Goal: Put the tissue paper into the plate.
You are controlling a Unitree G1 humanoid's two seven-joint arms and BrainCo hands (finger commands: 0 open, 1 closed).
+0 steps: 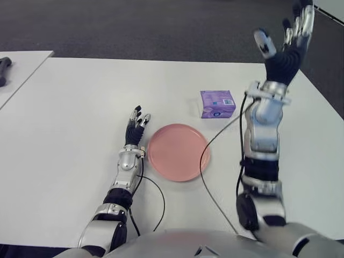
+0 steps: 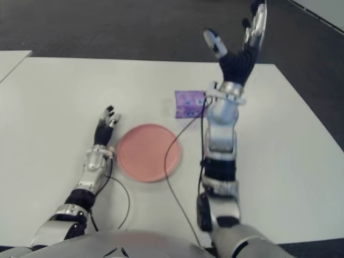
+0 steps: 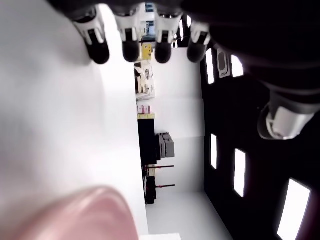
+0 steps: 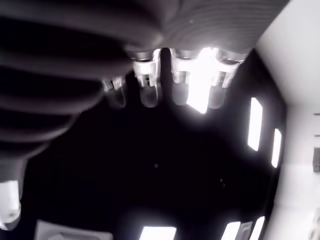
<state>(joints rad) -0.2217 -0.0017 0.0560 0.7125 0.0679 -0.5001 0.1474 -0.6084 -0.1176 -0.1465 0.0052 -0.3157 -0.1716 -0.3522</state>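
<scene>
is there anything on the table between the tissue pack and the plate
No, only a bare strip of white table separates the purple tissue pack from the pink plate, which lies nearer the robot. Both eye views show it.

Silver jointed arms, black cables, each black hand (image 1: 285, 40) tipped with dark fingertips

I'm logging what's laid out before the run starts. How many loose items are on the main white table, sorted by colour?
Pink: 1, the plate
Purple: 1, the tissue paper pack
Total: 2
Neither hand holds anything: the left hand shows just left of the plate, and the right hand is raised with its fingers spread, beyond the pack.
</scene>
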